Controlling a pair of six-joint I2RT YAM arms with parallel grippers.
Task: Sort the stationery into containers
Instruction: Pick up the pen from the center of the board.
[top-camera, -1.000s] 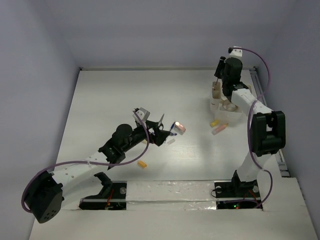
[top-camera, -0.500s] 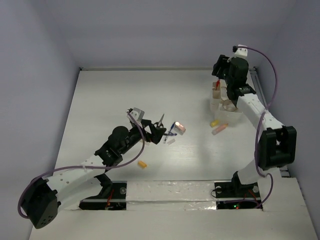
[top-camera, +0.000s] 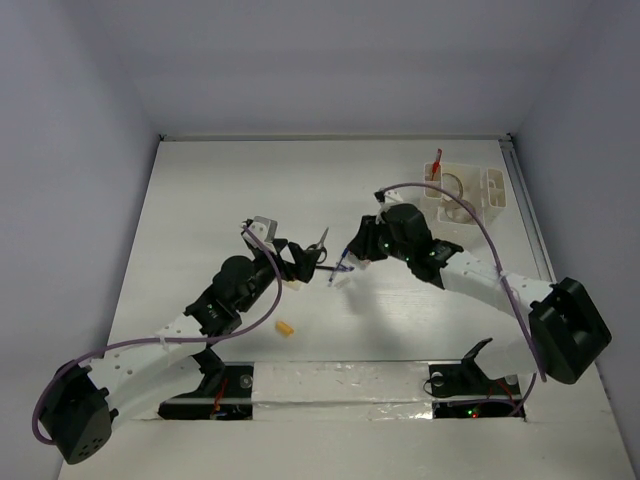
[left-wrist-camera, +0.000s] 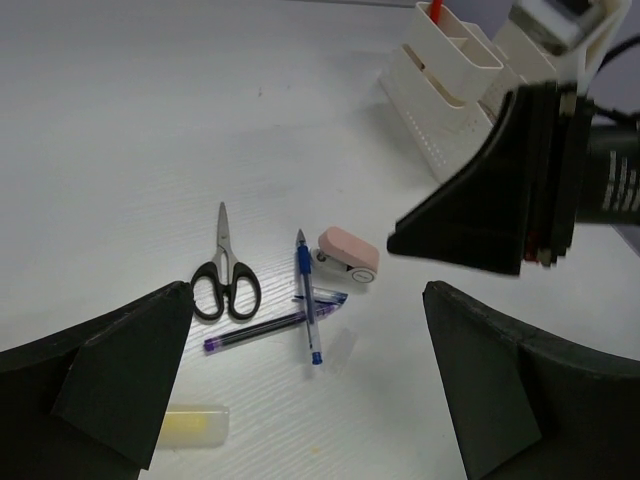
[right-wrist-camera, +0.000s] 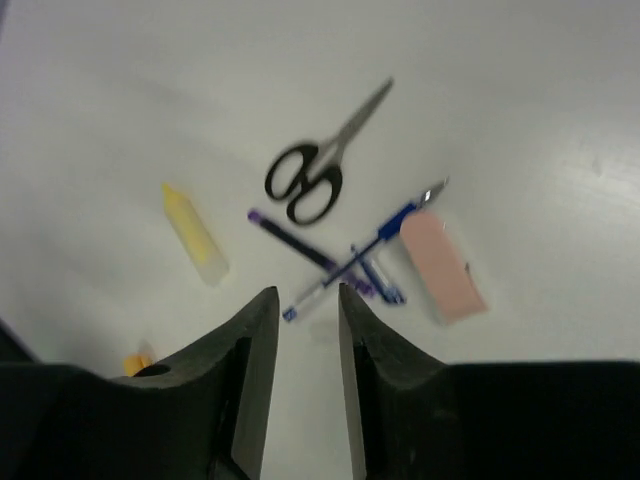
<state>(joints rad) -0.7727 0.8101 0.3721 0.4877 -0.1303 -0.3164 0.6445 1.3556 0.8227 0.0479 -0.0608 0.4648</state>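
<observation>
Hovering the right gripper (right-wrist-camera: 305, 292), jaws narrowly apart and empty, above crossed pens (right-wrist-camera: 335, 265) mid-desk; holding the left gripper (left-wrist-camera: 308, 295) spread wide alongside. Possibly risking pinching both pens, or knocking arms. Aiming for the organiser (top-camera: 468, 192) at the far right desk corner.

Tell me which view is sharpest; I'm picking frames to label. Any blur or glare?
Left wrist is sharpest: scissors and pens crisp. Right wrist: soft all over, the pink block smeared at its edges. Top external: even light, no glare, but the items are small.
</observation>
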